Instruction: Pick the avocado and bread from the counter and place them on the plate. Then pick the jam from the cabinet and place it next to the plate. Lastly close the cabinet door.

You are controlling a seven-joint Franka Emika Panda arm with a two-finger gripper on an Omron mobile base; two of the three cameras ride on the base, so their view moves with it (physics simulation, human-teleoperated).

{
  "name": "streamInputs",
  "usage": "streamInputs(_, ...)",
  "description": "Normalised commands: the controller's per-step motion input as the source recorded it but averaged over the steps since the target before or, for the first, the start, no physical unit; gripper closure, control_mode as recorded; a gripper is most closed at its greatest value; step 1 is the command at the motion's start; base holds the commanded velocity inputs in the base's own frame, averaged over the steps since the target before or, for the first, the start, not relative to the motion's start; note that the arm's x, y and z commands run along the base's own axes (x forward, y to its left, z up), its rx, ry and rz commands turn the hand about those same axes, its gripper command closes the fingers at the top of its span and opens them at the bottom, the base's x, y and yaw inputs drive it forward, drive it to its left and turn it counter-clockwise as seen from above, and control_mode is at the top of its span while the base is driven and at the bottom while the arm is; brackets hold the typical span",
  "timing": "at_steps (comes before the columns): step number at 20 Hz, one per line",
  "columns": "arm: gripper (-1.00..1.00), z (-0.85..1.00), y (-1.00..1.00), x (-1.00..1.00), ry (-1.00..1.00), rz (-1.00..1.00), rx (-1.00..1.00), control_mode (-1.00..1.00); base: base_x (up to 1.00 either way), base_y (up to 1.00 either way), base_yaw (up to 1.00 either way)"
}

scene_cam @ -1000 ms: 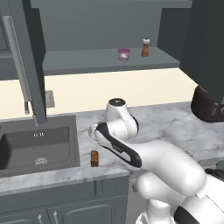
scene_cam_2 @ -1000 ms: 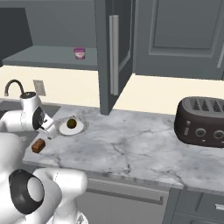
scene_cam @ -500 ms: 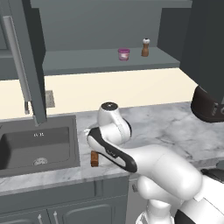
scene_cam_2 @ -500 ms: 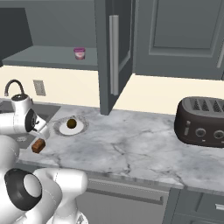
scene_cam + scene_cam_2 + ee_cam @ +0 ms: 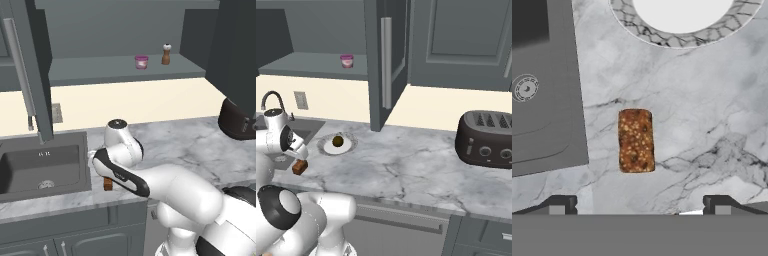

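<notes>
With the jaws spread wide and nothing held, the bread [image 5: 636,140] lies on the counter [image 5: 702,125] at 6 o'clock of the plate [image 5: 677,37]; it could be nudged toward the sink [image 5: 542,90] if approached off-centre.

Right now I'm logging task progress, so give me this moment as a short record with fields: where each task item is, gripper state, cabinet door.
avocado: on the plate
bread: lying flat on the counter, between the sink and the plate, not yet picked
gripper: open, above the bread, fingers not yet down around it, not touching
jam: on the cabinet shelf, beside the pepper mill
cabinet door: open
toaster: on the counter, far from the plate
</notes>
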Motion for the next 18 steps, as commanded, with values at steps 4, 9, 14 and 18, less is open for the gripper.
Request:
streamInputs(4, -1.0, -0.24, 0.0, 0.0, 0.0, 0.0, 0.0, -1.0, 0.0, 0.0, 0.0)
streamInputs(9, -1.0, -0.26, 0.0, 0.01, 0.0, 0.0, 0.0, -1.0, 0.0, 0.0, 0.0)
streamInputs(14, -1.0, -0.21, 0.0, 0.16, 0.0, 0.0, 0.0, -1.0, 0.0, 0.0, 0.0)
streamInputs(18, -1.0, -0.19, 0.0, 0.32, 0.0, 0.0, 0.0, -1.0, 0.0, 0.0, 0.0)
